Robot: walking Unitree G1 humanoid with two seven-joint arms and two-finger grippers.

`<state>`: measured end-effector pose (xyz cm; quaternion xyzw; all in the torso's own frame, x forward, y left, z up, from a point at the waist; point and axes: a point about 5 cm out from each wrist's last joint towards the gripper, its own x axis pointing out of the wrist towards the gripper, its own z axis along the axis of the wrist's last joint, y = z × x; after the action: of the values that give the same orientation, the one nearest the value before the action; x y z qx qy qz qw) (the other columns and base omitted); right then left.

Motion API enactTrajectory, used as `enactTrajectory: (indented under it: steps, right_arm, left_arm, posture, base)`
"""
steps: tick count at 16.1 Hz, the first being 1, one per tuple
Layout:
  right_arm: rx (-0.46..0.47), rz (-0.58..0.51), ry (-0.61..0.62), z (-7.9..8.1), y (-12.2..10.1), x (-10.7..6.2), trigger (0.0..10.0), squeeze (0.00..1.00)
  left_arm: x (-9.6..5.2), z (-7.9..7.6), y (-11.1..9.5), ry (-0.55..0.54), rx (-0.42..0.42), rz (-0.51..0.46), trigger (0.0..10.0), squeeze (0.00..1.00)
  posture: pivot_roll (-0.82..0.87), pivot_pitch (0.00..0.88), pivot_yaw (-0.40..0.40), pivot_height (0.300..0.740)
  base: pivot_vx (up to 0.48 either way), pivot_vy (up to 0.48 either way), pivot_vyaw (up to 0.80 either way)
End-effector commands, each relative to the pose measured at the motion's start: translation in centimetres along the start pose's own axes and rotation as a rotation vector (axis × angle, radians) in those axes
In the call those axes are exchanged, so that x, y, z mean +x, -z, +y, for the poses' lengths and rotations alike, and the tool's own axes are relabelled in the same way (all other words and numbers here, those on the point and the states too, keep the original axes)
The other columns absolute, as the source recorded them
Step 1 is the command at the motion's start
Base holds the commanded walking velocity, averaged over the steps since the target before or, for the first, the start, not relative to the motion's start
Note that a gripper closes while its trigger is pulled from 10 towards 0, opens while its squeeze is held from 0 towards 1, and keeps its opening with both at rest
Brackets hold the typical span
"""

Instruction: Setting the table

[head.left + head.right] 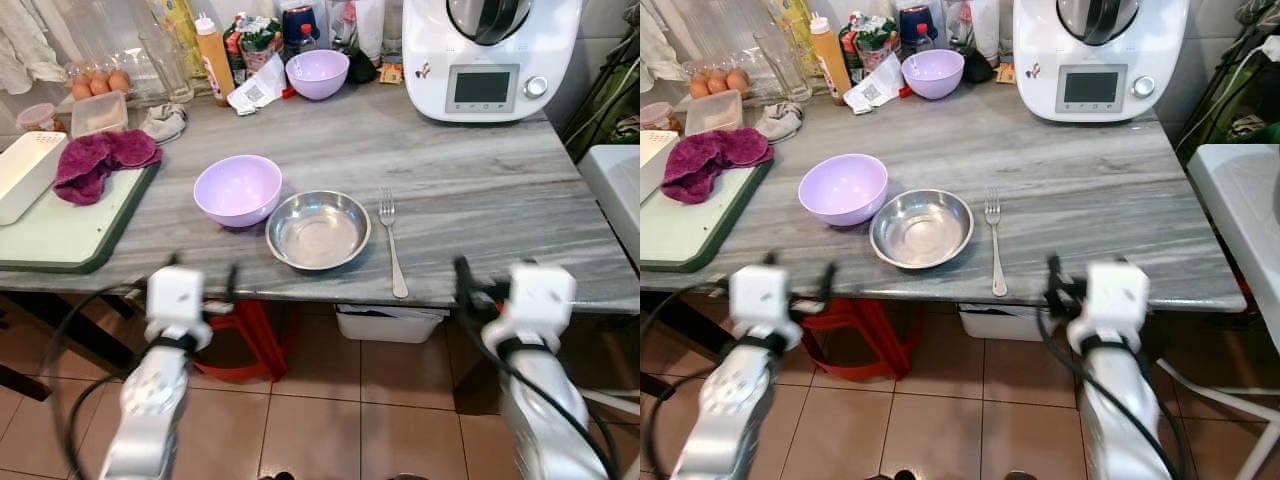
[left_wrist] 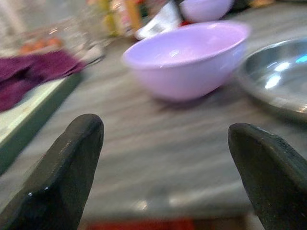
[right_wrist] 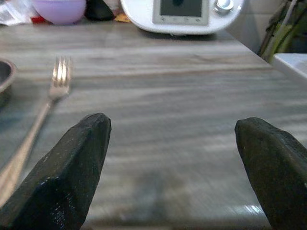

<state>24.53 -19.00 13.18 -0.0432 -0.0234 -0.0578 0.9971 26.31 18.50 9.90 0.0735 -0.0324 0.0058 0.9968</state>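
- Across the grey marble table (image 1: 480, 190), from my head, I'm looking at a lilac bowl (image 1: 238, 189) sitting just left of a steel bowl (image 1: 318, 229), the two rims nearly touching. A fork (image 1: 392, 243) is lying just right of the steel bowl, tines pointing away from me. A second lilac bowl (image 1: 317, 73) is standing at the back beside a white kitchen machine (image 1: 490, 55), and a purple cloth (image 1: 100, 160) is resting on a green board (image 1: 60, 235) at my left.
- Just above table height at the near edge I'm holding both arms out: left gripper (image 1: 205, 275) before the lilac bowl, right gripper (image 1: 480, 290) right of the fork.
- Along my left wrist, my fingers (image 2: 62, 177) are standing wide apart, gripping nothing, the near lilac bowl ahead between them.
- Along my right wrist, my fingers (image 3: 72, 172) are spreading just as wide, holding nothing, bare table between them and the fork off to one side.
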Motion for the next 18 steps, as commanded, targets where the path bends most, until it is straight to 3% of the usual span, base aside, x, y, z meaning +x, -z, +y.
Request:
enactTrajectory:
  steps: [1,4,7,11,18]
  right_arm:
    - [-0.012,-0.032,0.003,-0.2,-0.6,-0.6,10.0,0.0]
    - [0.038,-0.011,-0.035,0.2,-0.4,-1.0,10.0,0.0]
    - [0.008,-0.046,-0.075,0.7,-1.3,-0.5,10.0,0.0]
    - [0.022,-0.038,-0.079,0.8,-1.2,-0.3,10.0,0.0]
    - [0.036,0.006,-0.042,0.7,-0.8,0.6,10.0,0.0]
  left_arm:
    - [-0.5,1.1,0.2,-0.07,0.031,0.017,10.0,0.0]
    - [-0.7,0.7,0.8,-0.063,0.038,0.039,10.0,0.0]
    - [-0.6,0.5,1.0,-0.063,0.04,0.046,10.0,0.0]
    - [-0.3,0.2,1.4,-0.062,0.037,0.064,10.0,0.0]
    - [-0.1,-0.1,1.7,-0.057,0.048,0.07,10.0,0.0]
  posture:
    - [-0.2,0.091,0.083,0.74]
    - [-0.2,0.093,0.082,0.74]
    - [-0.21,0.086,0.077,0.74]
    - [-0.21,0.079,0.072,0.74]
    - [-0.21,0.083,0.068,0.74]
  base:
    - [0.0,0.0,0.0]
    - [0.0,0.0,0.0]
    - [0.0,0.0,0.0]
    - [0.0,0.0,-0.54]
    - [0.0,0.0,0.0]
